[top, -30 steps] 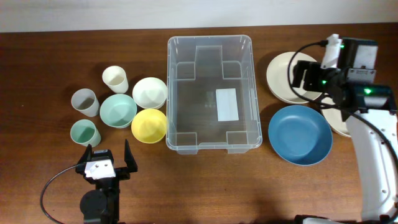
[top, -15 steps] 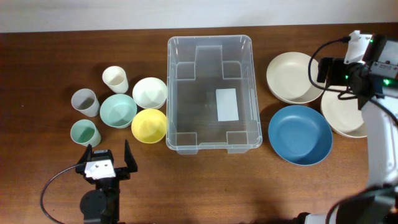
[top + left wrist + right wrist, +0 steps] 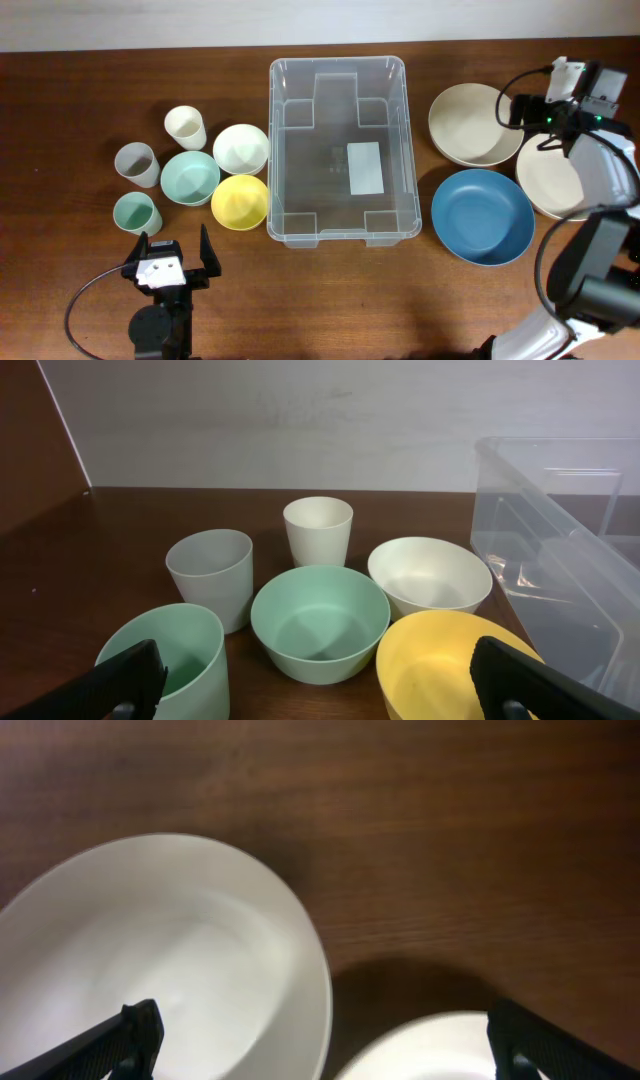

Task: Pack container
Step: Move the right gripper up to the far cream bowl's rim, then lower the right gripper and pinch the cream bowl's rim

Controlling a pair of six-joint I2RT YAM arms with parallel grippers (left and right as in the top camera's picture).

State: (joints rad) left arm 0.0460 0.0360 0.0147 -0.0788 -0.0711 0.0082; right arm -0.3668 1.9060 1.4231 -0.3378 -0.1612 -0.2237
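The clear plastic container (image 3: 338,150) stands empty mid-table with a white label on its base; its wall shows in the left wrist view (image 3: 560,560). My left gripper (image 3: 172,262) is open and empty near the front edge, below the cups and bowls (image 3: 320,695). My right gripper (image 3: 520,110) is open and empty above the right rim of the cream plate (image 3: 472,125), which fills the left of the right wrist view (image 3: 160,960). A second cream plate (image 3: 555,185) lies to its right (image 3: 440,1050). A blue plate (image 3: 482,216) sits right of the container.
Left of the container stand a cream cup (image 3: 186,127), a grey cup (image 3: 136,164), a green cup (image 3: 135,213), a green bowl (image 3: 189,178), a white bowl (image 3: 240,148) and a yellow bowl (image 3: 240,201). A pale wall runs behind the table.
My right arm has swung right and back, away from the cream plate's middle to its right rim. The left arm has not moved.
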